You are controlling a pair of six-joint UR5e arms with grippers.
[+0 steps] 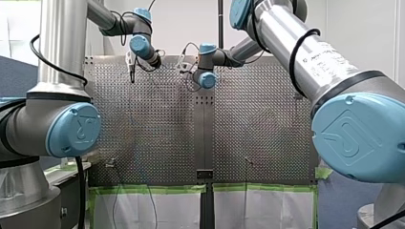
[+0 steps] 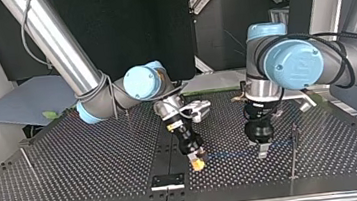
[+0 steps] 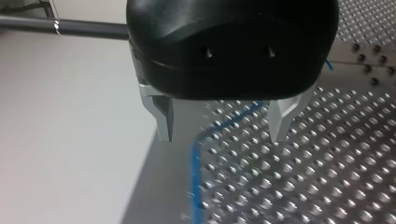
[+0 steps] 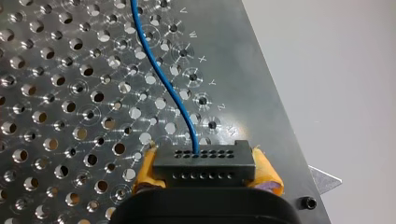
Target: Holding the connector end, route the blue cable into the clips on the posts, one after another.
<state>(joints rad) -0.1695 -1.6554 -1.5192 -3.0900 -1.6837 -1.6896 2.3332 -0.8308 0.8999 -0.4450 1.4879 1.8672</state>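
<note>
Our right gripper (image 4: pixel 205 169) is shut tight on the black connector (image 4: pixel 204 161). Its yellow pads (image 4: pixel 145 173) press on the two sides of the connector. The blue cable (image 4: pixel 161 74) comes out of the connector's row of little holes. It runs away ahead of the gripper in a soft bend, over the table (image 4: pixel 56 93) with its many holes.

Our left gripper (image 3: pixel 223 128) has its two metal fingers (image 3: pixel 163 120) wide apart. They hold nothing. The blue cable lies on the table under the gap between them, then it bends and runs on.

In the top view, both grippers point down at the table in the lower middle of the frame. Our right gripper is near the middle, and our left gripper is a bit to the right of it. The blue cable is a thin line low over the table from one to the other. It goes on toward a thin post (image 2: pixel 295 151) at the lower right. We cannot tell if it touches that post. A second post (image 2: pixel 27 164) stands at the far left of the frame, well apart from both grippers.
</note>
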